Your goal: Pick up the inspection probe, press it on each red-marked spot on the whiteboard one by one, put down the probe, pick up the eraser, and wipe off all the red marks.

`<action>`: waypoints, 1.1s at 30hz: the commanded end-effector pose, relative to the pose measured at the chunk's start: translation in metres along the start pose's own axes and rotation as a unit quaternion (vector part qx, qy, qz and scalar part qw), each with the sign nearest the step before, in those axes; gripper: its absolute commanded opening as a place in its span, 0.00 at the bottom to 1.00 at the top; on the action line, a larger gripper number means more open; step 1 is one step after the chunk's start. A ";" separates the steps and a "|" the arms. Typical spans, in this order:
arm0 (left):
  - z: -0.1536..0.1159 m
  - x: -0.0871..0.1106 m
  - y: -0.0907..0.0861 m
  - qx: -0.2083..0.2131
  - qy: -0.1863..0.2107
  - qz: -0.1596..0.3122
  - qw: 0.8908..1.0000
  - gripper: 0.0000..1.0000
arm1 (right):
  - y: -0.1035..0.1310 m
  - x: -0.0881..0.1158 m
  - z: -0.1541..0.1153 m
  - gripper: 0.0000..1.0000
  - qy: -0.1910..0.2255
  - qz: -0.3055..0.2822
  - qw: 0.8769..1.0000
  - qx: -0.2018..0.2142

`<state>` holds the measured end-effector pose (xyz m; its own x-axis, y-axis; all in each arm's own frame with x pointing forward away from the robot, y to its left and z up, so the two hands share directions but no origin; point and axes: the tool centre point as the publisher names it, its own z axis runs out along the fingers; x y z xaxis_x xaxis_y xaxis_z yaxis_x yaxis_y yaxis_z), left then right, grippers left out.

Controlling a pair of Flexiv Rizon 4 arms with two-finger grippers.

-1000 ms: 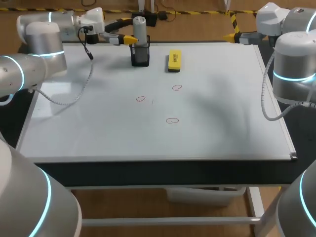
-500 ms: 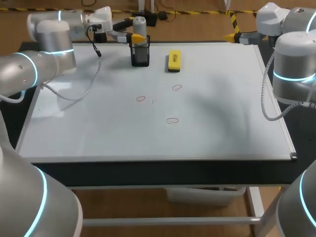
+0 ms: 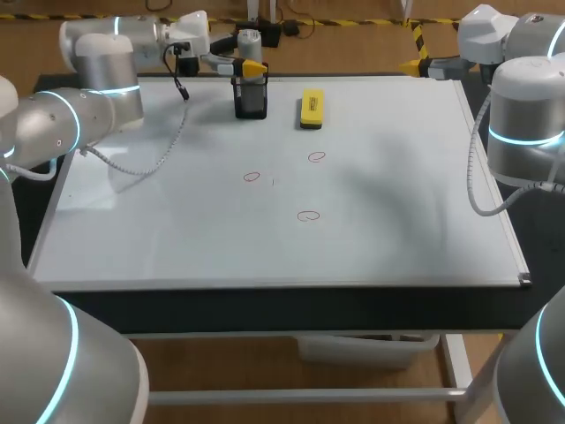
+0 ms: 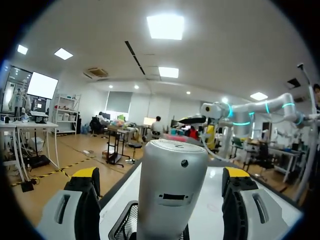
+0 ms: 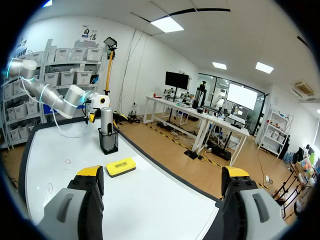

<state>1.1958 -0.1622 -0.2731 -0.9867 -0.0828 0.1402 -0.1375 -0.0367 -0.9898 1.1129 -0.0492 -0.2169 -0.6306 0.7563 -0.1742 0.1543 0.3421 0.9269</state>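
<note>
The grey cylindrical inspection probe (image 3: 250, 46) stands upright in a black mesh holder (image 3: 251, 99) at the back of the whiteboard (image 3: 397, 203). My left gripper (image 3: 250, 62) is open around the probe's upper part. In the left wrist view the probe (image 4: 172, 190) fills the space between the yellow-tipped fingers (image 4: 85, 197), with a gap on each side. The yellow eraser (image 3: 311, 108) lies right of the holder. Three red circles (image 3: 252, 177) (image 3: 316, 157) (image 3: 307, 215) are drawn mid-board. My right gripper (image 3: 422, 64) hangs open at the back right, holding nothing, well away from the eraser (image 5: 120, 167) and the probe (image 5: 106, 122).
The whiteboard covers most of the tabletop, with a raised frame edge (image 3: 494, 177) along its right side. The left arm's cable (image 3: 150, 150) droops over the board's back-left part. The holder's mesh rim (image 4: 122, 231) sits just below the left fingers.
My left arm has swung right along the back edge, bringing its open fingers from beside the probe to either side of it. The right arm has not moved.
</note>
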 end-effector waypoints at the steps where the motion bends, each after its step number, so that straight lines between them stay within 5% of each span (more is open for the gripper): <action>1: 0.001 -0.005 0.003 0.005 0.010 -0.002 1.000 1.00 | 0.000 -0.001 0.000 1.00 0.001 0.000 1.000 0.001; 16: 0.004 -0.010 0.005 0.003 0.007 0.002 1.000 1.00 | 0.000 -0.001 0.000 1.00 0.001 0.000 1.000 0.001; 18: 0.005 -0.010 0.005 0.002 0.007 0.003 1.000 0.79 | 0.000 -0.001 0.000 1.00 0.001 0.000 1.000 0.001; 20: 0.005 -0.010 0.004 0.003 0.008 0.004 1.000 0.47 | 0.000 -0.001 0.000 1.00 0.001 0.000 1.000 0.001; 23: 0.005 -0.010 0.004 0.001 0.010 0.007 1.000 0.28 | 0.000 -0.001 0.000 1.00 0.001 0.000 1.000 0.001; 25: 0.005 -0.010 0.004 0.000 0.010 0.008 1.000 0.00 | 0.000 -0.001 0.000 1.00 0.001 0.000 1.000 0.001; 33: 0.003 -0.010 0.000 0.004 0.013 0.014 1.000 0.00 | 0.000 -0.001 0.000 1.00 0.001 0.000 1.000 0.001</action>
<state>1.1995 -0.1662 -0.2733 -0.9908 -0.0744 0.1131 -0.1105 -0.0386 -0.9931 1.1129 -0.0492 -0.2169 -0.6306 0.7563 -0.1742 0.1543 0.3421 0.9269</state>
